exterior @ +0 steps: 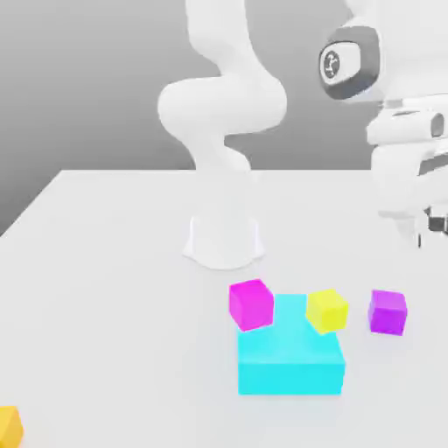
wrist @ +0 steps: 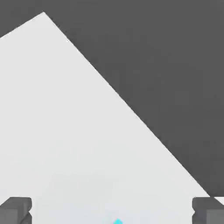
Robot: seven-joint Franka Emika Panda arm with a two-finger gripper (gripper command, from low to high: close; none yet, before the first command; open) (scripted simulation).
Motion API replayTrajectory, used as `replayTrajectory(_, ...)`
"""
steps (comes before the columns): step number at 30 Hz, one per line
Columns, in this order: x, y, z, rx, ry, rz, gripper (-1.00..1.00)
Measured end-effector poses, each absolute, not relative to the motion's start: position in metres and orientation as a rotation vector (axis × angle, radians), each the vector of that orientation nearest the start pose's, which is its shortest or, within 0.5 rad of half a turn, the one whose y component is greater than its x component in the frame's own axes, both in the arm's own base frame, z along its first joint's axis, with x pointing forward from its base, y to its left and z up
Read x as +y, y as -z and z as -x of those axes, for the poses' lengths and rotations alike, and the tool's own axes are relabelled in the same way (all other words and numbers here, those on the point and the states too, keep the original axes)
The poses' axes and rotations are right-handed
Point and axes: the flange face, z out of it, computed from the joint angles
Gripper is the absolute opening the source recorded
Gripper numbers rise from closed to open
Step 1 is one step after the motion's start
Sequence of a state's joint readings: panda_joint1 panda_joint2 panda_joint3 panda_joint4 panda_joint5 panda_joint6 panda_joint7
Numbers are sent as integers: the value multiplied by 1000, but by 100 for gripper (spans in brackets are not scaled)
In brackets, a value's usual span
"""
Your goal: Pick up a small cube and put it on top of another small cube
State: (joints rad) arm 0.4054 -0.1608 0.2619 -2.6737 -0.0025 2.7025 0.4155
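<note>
arm: the white Panda (exterior: 223, 96) is curling up from its round base (exterior: 223, 241) at the back of the table, and the hand is hanging way up at the exterior view's right edge, well above everything
claw: the gripper (wrist: 112, 211) is sitting spread wide, nothing between the fingers; in the hand view the two grey fingertips (wrist: 15, 209) are poking in at opposite corners with white table and a small tip of something cyan at the bottom edge between them
small cube: the violet-purple one (exterior: 387, 311) is resting flat on the white table (exterior: 105, 289), furthest toward the exterior view's right of the cluster, just beside the yellow cube but not touching it
yellow cube: (exterior: 326, 310) sitting tilted by the cyan block's far right corner, looking like it's leaning on it
magenta cube: (exterior: 251, 304) the pinker one, also tilted, at the block's far left corner
big cyan block: (exterior: 290, 353) lying flat, closest to the camera of the bunch
orange cube: (exterior: 9, 426) peeking in at the exterior view's bottom left corner, well apart from the rest
</note>
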Motion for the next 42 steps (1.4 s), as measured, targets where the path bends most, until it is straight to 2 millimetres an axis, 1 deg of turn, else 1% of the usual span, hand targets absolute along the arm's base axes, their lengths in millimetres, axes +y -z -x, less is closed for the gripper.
replayTrajectory(2,279,-264,-307,-578,178,3047,0)
replayTrajectory(3,291,-244,-283,-705,126,3033,0)
replayTrajectory(5,296,-209,-252,-861,38,3014,0)
replayTrajectory(7,294,-187,-246,-888,10,3010,0)
replayTrajectory(11,294,-147,-244,-897,0,3008,0)
replayTrajectory(12,293,-138,-244,-898,-1,3008,-100)
replayTrajectory(17,293,-138,-243,-898,-1,3009,-100)
replayTrajectory(18,293,-134,-243,-900,-1,3009,-100)
replayTrajectory(20,293,-143,-244,-898,-1,3009,-100)
replayTrajectory(25,293,-187,-244,-899,0,3010,-100)
replayTrajectory(27,293,-197,-247,-859,15,3021,-100)
replayTrajectory(28,285,-203,-256,-798,29,3044,-100)
replayTrajectory(31,250,-227,-283,-580,64,3118,-100)
replayTrajectory(33,225,-243,-296,-433,82,3157,-100)
replayTrajectory(36,180,-266,-313,-167,90,3197,-100)
replayTrajectory(39,131,-287,-322,120,68,3196,-100)
replayTrajectory(42,84,-306,-321,397,34,3152,-100)
